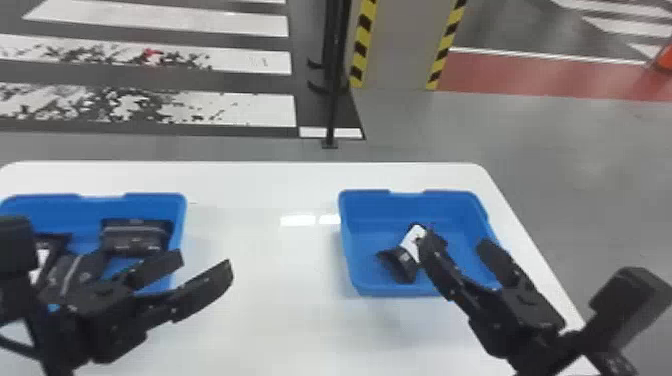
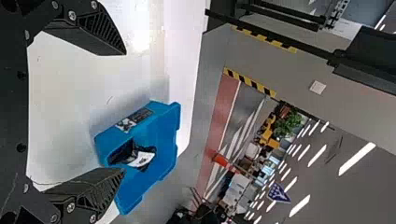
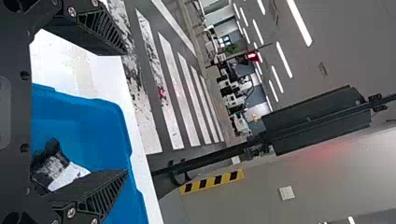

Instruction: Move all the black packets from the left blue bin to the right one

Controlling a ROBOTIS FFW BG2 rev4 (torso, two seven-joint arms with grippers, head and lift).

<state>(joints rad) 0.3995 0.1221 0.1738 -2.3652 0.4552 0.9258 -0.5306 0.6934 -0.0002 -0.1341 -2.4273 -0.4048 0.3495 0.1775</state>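
In the head view my left gripper (image 1: 205,270) stands open over the front right of the left blue bin (image 1: 182,215), which holds several black packets (image 1: 135,237). My right gripper (image 1: 457,242) is open above the right blue bin (image 1: 360,289). In that bin lies a black packet (image 1: 400,265) with a white label, partly behind one finger. The left wrist view has my left gripper (image 2: 123,112) with nothing between its fingers, and the right bin (image 2: 163,135) beyond. In the right wrist view my right gripper (image 3: 126,112) holds nothing; the labelled packet (image 3: 56,168) lies below it.
Both bins stand on a white table (image 1: 260,185), with bare tabletop between them. Behind the table's far edge are a thin black post (image 1: 332,100) and a pillar (image 1: 400,45) with yellow-black striped edges.
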